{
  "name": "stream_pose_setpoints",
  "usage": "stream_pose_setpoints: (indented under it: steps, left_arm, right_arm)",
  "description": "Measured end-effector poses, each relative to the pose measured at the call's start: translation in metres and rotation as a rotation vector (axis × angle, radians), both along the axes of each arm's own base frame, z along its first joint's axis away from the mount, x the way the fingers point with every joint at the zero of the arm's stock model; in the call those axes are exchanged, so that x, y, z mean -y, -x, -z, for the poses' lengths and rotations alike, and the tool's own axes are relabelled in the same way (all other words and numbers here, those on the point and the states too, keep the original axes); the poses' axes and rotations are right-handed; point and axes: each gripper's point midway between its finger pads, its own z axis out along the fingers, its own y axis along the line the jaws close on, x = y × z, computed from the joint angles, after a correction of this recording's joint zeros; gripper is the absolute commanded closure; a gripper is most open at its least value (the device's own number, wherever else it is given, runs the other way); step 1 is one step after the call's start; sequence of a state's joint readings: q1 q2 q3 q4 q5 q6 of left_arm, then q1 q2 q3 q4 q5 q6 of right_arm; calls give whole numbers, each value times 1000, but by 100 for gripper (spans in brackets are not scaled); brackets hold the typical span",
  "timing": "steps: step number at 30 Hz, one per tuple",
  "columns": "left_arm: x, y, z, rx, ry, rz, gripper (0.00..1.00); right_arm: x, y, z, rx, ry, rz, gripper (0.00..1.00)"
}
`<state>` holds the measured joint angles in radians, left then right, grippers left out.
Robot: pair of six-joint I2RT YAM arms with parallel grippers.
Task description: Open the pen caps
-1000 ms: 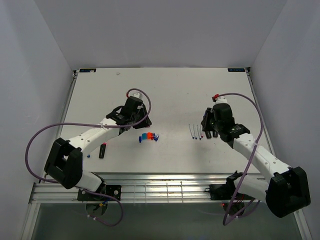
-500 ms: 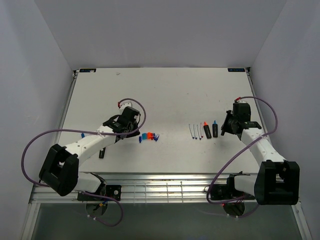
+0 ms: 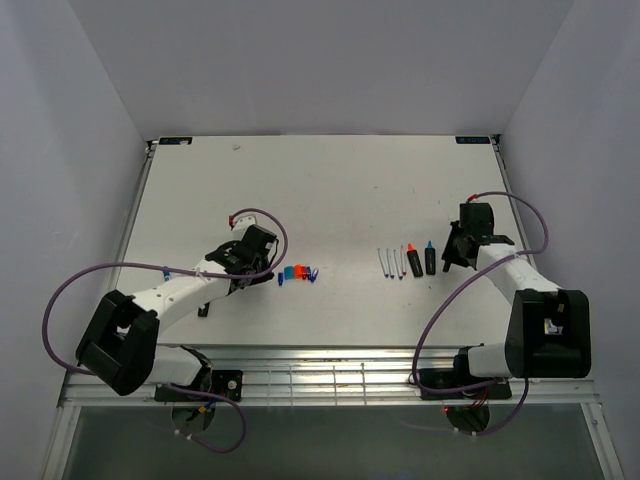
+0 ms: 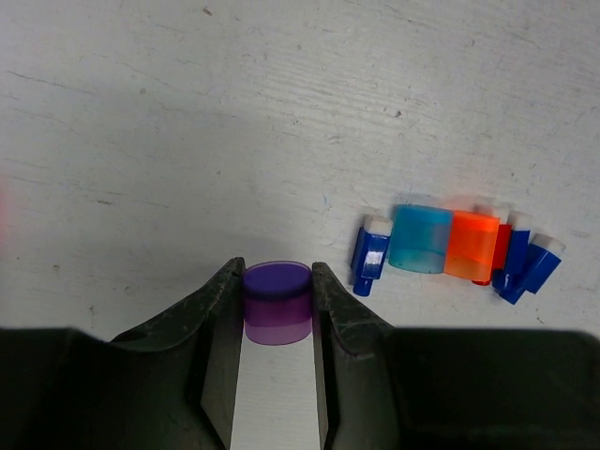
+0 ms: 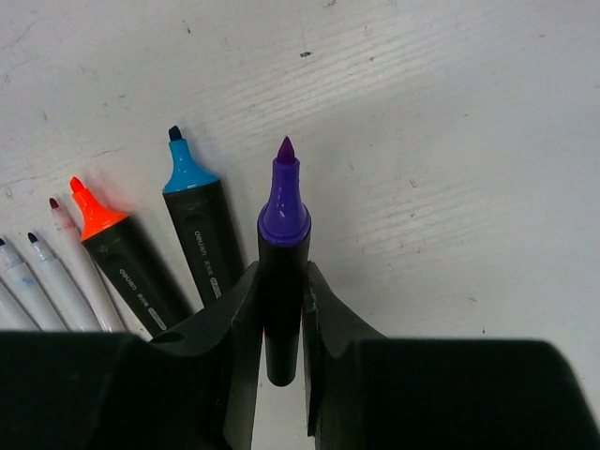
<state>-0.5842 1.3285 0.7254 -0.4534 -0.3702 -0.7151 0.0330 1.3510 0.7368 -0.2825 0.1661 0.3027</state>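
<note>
White table (image 3: 330, 180): left gripper (image 4: 278, 277) clamped on purple cap (image 4: 277, 314), likely light, stiff, slick; pinch sidewalls; right gripper (image 5: 281, 274) clamps purple highlighter (image 5: 284, 211).

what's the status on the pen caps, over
Left gripper shut on purple cap. Right gripper shut on uncapped purple highlighter. Loose caps grouped on the table right of the left gripper. Nothing blocking.
</note>
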Motion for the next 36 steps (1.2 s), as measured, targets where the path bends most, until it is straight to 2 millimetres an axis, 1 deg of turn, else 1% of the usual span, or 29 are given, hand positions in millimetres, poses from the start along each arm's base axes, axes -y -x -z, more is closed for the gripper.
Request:
stream_pose_setpoints:
  steps: [7, 10, 11, 13, 14, 17, 24, 29, 32, 36]
  left_arm:
    - [6, -4, 19, -34, -3, 1, 80]
    - [10, -4, 27, -53, 2, 9, 79]
    - [11, -4, 30, -60, 4, 12, 73]
    - [13, -4, 32, -64, 11, 17, 65]
    - [14, -5, 32, -64, 14, 18, 57]
    - [15, -6, 31, -59, 22, 19, 49]
    - [16, -5, 34, -60, 28, 15, 45]
    - [17, -6, 33, -57, 38, 14, 43]
    - [18, -5, 33, -57, 42, 12, 42]
    - [16, -3, 32, -67, 35, 11, 40]
  right_arm:
    - [3, -1, 15, -36, 13, 9, 91]
    - [2, -1, 18, -46, 13, 8, 89]
    - [2, -1, 19, -46, 13, 8, 88]
    - [2, -3, 20, -46, 11, 7, 87]
    - [2, -3, 21, -45, 10, 6, 86]
    - [0, -6, 23, -43, 4, 2, 80]
    - [-7, -9, 25, -37, -29, -21, 71]
    - [-12, -9, 25, -38, -54, -38, 56]
    - [-14, -9, 25, -38, -61, -44, 51]
    - [-17, -10, 22, -29, -61, -53, 48]
